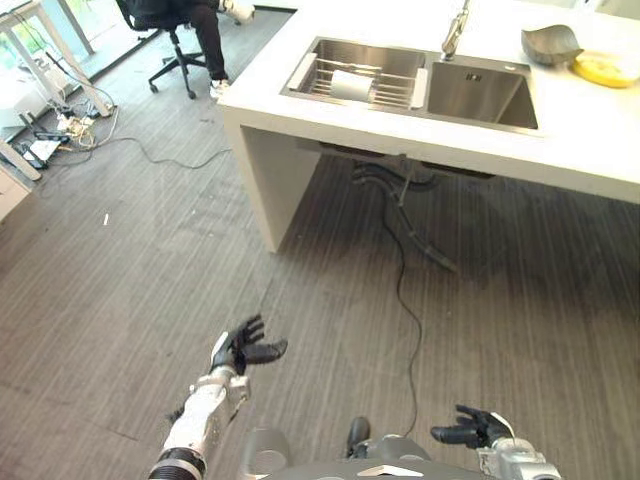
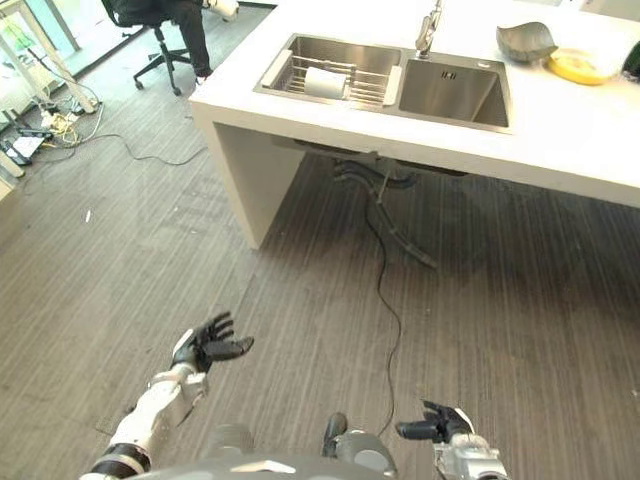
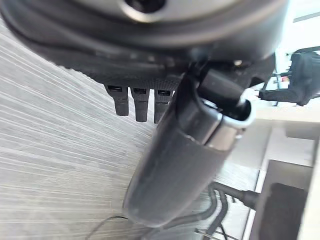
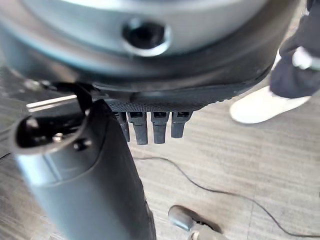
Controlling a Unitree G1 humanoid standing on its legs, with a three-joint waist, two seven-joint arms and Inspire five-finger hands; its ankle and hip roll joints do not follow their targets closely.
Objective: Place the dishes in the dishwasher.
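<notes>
With the left hand and right hand both spread and empty above the floor, the robot should step nearer the white counter before reaching for the grey bowl and yellow dish beside the steel sink.

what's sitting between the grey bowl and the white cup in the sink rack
In the left eye view, the faucet and the bare right sink basin lie between the white cup and the grey bowl.
</notes>
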